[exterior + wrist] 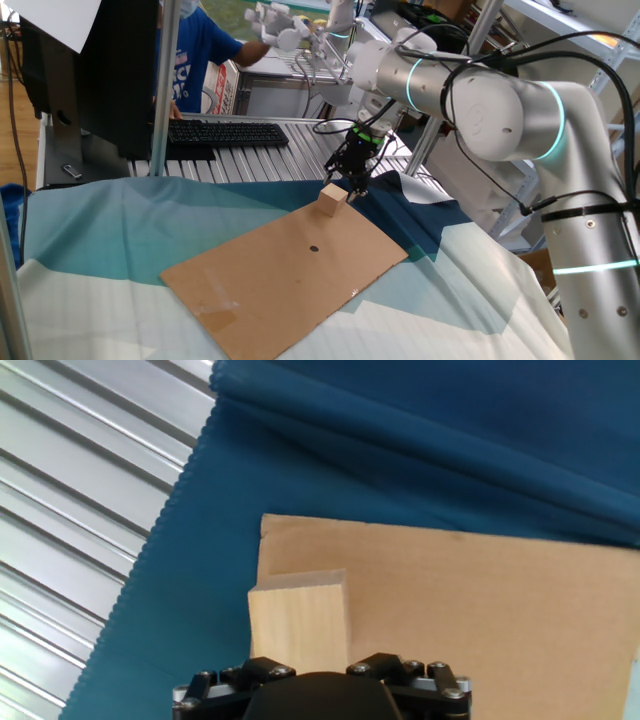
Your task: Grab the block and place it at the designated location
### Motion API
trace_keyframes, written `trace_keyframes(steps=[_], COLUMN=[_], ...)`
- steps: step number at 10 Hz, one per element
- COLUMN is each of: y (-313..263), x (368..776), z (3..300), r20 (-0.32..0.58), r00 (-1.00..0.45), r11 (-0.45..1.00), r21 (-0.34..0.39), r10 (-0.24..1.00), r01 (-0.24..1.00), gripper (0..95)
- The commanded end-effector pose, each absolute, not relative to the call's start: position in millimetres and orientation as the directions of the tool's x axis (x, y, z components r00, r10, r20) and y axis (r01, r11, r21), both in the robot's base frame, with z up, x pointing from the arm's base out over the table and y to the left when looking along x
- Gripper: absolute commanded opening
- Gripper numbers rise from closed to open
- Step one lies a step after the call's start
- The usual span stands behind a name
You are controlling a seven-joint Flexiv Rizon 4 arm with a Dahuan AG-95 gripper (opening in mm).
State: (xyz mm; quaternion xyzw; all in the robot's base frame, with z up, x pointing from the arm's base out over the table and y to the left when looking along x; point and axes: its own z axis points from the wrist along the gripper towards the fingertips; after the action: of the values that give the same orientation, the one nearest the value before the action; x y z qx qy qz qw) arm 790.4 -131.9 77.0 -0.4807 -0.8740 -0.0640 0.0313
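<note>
The grasp seems still to come: the pale wooden block sits on the far corner of the flat brown cardboard sheet, the claw just beside it, spread or pinching I cannot tell, and next it needs centring.

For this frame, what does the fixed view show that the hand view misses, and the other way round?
Only the fixed view: the silver robot arm, its black two-finger gripper by the block, the black keyboard, a person in a blue shirt, and a small dark mark mid-sheet.
Only the hand view: the cloth's zigzag-cut edge, and the block sitting right at the sheet's corner.
Both: the pale wooden block, the brown cardboard sheet, the dark blue cloth.
</note>
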Motion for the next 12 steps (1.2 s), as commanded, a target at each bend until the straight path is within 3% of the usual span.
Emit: trace_keyframes(steps=[1,3,11,12], y=[-131.3,-131.3,-132.3,-132.3], x=[789.2,789.2,789.0,789.0], z=[77.0,77.0,78.4,78.5], r20=[0.104,0.085,0.088,0.089], r00=[-0.573,-0.568,-0.535,-0.534], r11=[0.567,0.566,0.533,0.532], r21=[0.087,0.054,0.043,0.044], r10=[0.813,0.819,0.840,0.841], r01=[0.819,0.823,0.845,0.845], gripper=[76.0,76.0,76.0,57.0])
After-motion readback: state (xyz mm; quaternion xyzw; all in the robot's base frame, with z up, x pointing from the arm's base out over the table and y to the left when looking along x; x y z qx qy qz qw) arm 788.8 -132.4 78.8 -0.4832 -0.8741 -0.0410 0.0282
